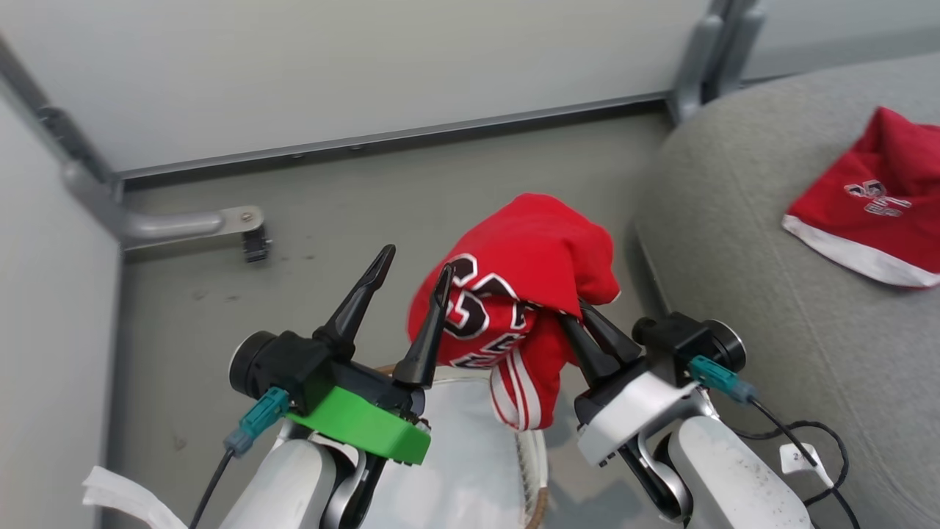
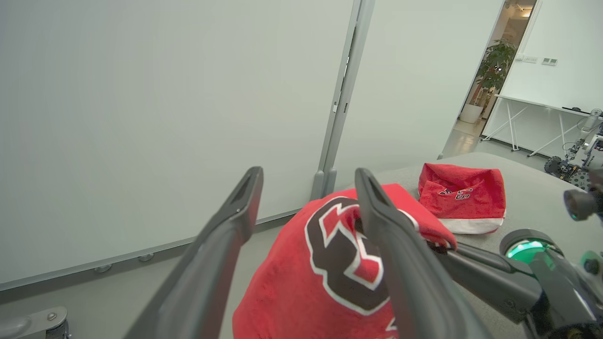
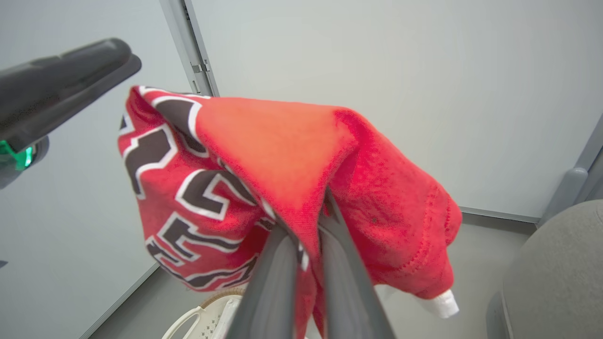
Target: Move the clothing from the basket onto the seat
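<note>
Both grippers rise nearest, low in the head view. The left gripper (image 1: pixel 415 262) has its fingers spread wide and holds nothing, one finger just beside the lettering. The right gripper (image 1: pixel 580 312) has its fingers pressed together, pinching a fold of cloth. To the right lies the light-grey seat (image 1: pixel 734 257). The white basket (image 1: pixel 534 459) sits beneath the arms. The red jersey (image 1: pixel 529 242) hangs from the right gripper above the basket, apart from the seat. A second red garment (image 1: pixel 874 198) with a white hem lies on the seat.

I read the jersey (image 1: pixel 529 250) as red with black, white-outlined lettering; the far-right garment (image 1: pixel 874 176) red with white hem; the seat (image 1: pixel 734 220) light grey.
</note>
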`<state>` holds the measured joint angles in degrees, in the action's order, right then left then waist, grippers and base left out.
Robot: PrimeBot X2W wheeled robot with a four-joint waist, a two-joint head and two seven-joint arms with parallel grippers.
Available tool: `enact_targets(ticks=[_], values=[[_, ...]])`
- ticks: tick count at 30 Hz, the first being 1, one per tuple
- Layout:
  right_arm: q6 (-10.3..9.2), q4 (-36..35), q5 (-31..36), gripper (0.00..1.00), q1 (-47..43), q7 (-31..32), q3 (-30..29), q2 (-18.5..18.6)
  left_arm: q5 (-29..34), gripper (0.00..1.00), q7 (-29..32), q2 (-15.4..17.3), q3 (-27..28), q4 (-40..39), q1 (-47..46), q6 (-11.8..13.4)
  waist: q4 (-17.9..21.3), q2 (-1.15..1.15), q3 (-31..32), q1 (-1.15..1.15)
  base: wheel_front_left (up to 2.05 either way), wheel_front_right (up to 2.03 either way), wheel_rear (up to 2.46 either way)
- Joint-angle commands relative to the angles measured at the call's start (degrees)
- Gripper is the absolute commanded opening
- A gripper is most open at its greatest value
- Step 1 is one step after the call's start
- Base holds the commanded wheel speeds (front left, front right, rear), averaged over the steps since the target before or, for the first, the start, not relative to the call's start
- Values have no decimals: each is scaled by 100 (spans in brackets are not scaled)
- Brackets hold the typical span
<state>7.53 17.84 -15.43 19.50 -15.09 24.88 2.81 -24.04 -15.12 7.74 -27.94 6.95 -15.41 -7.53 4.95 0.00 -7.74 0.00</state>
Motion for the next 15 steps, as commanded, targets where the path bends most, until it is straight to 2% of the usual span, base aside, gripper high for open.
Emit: enact_targets(ticks=[1,7,15], values=[[-8,-54,9,0,-89,-12,-47,18,65,100,-3,59,10,-17,-16,9,790,0,-215,0,0,0,0],[-8,-173,-70,0,-283,-12,-277,8,71,100,-3,189,-49,37,-107,9,1475,0,-336,0,0,0,0],[-8,-294,-80,0,-491,-11,-481,12,56,100,-4,262,-66,118,-47,9,2129,0,-392,0,0,0,0]])
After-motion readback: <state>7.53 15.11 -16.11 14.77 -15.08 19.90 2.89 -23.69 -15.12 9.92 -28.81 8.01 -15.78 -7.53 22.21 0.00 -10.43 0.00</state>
